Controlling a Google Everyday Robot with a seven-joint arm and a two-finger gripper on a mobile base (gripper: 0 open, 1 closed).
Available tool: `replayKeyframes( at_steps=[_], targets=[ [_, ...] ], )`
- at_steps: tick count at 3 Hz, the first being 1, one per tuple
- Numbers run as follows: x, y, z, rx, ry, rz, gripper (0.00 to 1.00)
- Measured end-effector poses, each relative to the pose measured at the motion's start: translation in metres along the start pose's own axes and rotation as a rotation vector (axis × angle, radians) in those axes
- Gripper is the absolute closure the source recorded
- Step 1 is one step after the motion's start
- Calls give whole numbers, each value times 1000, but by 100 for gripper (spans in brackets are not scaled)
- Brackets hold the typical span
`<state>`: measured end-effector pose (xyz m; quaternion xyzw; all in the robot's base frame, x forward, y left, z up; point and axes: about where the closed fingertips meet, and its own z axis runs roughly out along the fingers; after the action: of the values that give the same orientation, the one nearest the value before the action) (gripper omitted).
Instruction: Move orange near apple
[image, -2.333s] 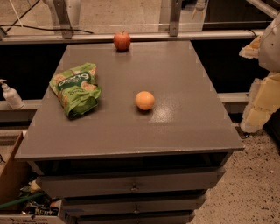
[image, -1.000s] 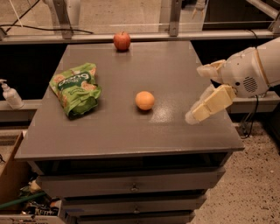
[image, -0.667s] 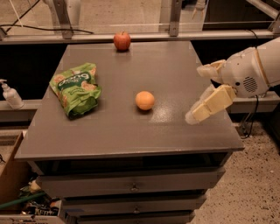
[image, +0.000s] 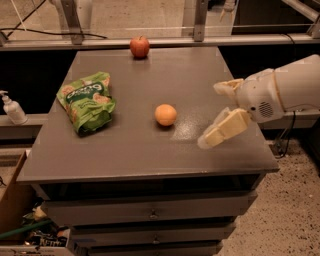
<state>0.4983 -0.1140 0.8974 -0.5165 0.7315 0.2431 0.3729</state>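
The orange (image: 165, 114) lies near the middle of the grey table (image: 125, 150). The red apple (image: 140, 46) with a short stem sits at the table's far edge, well apart from the orange. My gripper (image: 210, 115) reaches in from the right, over the table's right side, a short way right of the orange. Its two cream fingers (image: 224, 130) are spread open and hold nothing.
A green snack bag (image: 87, 101) lies on the table's left part. A soap dispenser bottle (image: 12, 108) stands on a ledge to the left. Drawers (image: 150, 212) sit under the table. A cardboard box with clutter (image: 20, 220) is at the lower left.
My arm has come in from the right edge over the table and moved a little further left toward the orange. The orange, apple and bag have not moved.
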Motion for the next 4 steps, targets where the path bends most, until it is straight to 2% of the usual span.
replayKeyframes(
  at_steps=[2, 3, 4],
  targets=[
    [24, -18, 56, 86, -14, 61, 0],
    [17, -30, 77, 114, -49, 75, 0],
    [11, -37, 98, 117, -74, 91, 0]
  ],
)
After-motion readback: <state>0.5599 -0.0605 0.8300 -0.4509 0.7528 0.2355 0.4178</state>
